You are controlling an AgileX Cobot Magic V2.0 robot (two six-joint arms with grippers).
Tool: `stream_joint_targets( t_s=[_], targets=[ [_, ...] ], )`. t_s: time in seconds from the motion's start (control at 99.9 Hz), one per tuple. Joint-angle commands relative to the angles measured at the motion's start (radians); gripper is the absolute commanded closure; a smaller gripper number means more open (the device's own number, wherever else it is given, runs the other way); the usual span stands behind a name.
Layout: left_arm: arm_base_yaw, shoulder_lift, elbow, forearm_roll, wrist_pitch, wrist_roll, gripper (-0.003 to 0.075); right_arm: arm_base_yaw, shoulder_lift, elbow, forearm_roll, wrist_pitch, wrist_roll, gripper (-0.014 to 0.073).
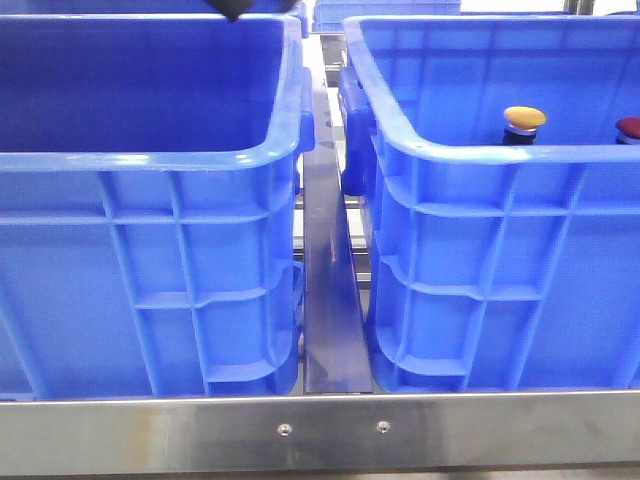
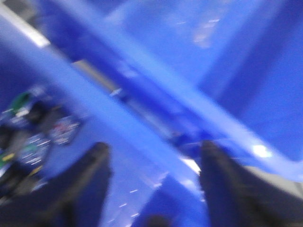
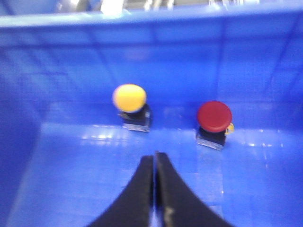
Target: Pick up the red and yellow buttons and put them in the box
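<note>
The orange-yellow button [image 1: 524, 120] and the dark red button [image 1: 630, 128] stand upright on the floor of the right blue box [image 1: 480, 155]. In the right wrist view the yellow button [image 3: 129, 98] and the red button [image 3: 214, 116] stand side by side near the far wall. My right gripper [image 3: 155, 157] is shut and empty, a short way in front of them, between the two. My left gripper [image 2: 154, 158] is open and empty in a blurred view over blue box rims. A dark tip of it [image 1: 235, 10] shows above the left blue box [image 1: 150, 160].
A steel bar [image 1: 328, 300] runs through the gap between the two boxes, and a metal rail [image 1: 320, 430] crosses the front. In the left wrist view several small dark and green parts [image 2: 28, 132] lie in a blue container. Another blue box [image 1: 385, 12] stands behind.
</note>
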Motion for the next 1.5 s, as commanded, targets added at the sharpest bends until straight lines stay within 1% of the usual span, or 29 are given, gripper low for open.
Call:
stream_joint_targets(
  t_s=[0.0,0.02,0.04,0.17,0.33,0.601,0.701,0.761,0.891,1.011,1.141,1.251,1.352,1.492],
  targets=[
    [0.001,-0.033,-0.027,0.08,-0.051,-0.097,0.0664,-0.004,-0.101,0.002,0.012,-0.005,-0.014,0.0694],
    [0.006,-0.033,-0.026,0.087,-0.051,-0.107,0.0711,-0.004,-0.119,0.007,0.012,-0.001,-0.014,0.0697],
    [0.013,-0.036,-0.022,0.089,-0.051,-0.109,0.0741,-0.004,-0.131,0.012,0.012,0.006,-0.014,0.0697],
    [0.064,-0.058,0.021,0.089,-0.089,-0.114,0.0741,-0.004,-0.235,0.044,0.012,0.071,-0.014,0.0697],
    [0.166,-0.134,0.12,0.089,-0.145,-0.132,0.0741,-0.004,-0.351,0.097,0.012,0.136,-0.013,0.0697],
    [0.346,-0.362,0.326,0.089,-0.264,-0.132,0.0741,0.008,-0.496,0.188,0.012,0.117,-0.013,0.0697],
    [0.389,-0.467,0.411,0.089,-0.315,-0.132,0.0741,0.053,-0.51,0.207,0.012,0.084,-0.013,0.0697],
    [0.412,-0.533,0.468,0.091,-0.343,-0.132,0.0741,0.115,-0.51,0.216,0.012,0.038,-0.013,0.0697],
    [0.447,-0.693,0.584,0.096,-0.405,-0.136,0.0741,0.279,-0.51,0.238,0.011,-0.04,-0.014,0.0697],
    [0.468,-0.84,0.685,0.096,-0.466,-0.137,0.0741,0.36,-0.512,0.258,0.01,-0.078,-0.014,0.0696],
    [0.47,-0.998,0.79,0.096,-0.531,-0.137,0.0741,0.373,-0.547,0.287,0.016,-0.1,-0.014,0.0696],
    [0.47,-1.116,0.869,0.096,-0.571,-0.137,0.0741,0.373,-0.627,0.325,0.016,-0.117,-0.014,0.0696],
    [0.47,-1.212,0.923,0.096,-0.573,-0.137,0.0741,0.373,-0.72,0.368,0.016,-0.119,-0.014,0.0696],
    [0.47,-1.298,0.98,0.096,-0.573,-0.137,0.0741,0.373,-0.853,0.42,0.016,-0.115,-0.014,0.0696]
  ],
)
